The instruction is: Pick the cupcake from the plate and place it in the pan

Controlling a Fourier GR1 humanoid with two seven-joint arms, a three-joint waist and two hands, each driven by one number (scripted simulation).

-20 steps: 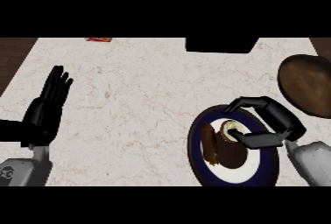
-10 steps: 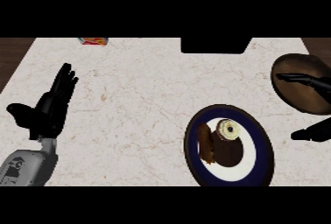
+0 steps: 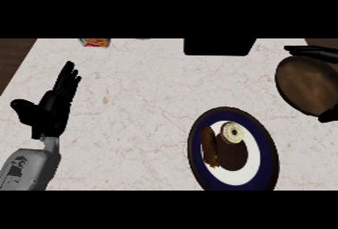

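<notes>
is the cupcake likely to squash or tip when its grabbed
Probably soft: the cupcake has a pale frosted top that a pinch from above could smear. It looks short and wide, so tipping seems unlikely. It sits close beside a brown pastry on the plate, which may get nudged.

A pale marble counter [image 3: 152, 103] with faint tan veins. A white plate [image 3: 264, 156] with a dark blue rim holds a dark brown cupcake [image 3: 231, 147] topped cream. A brown pan [image 3: 307, 85]. A black left hand [image 3: 52, 107] on a grey forearm [image 3: 26, 167].
</notes>
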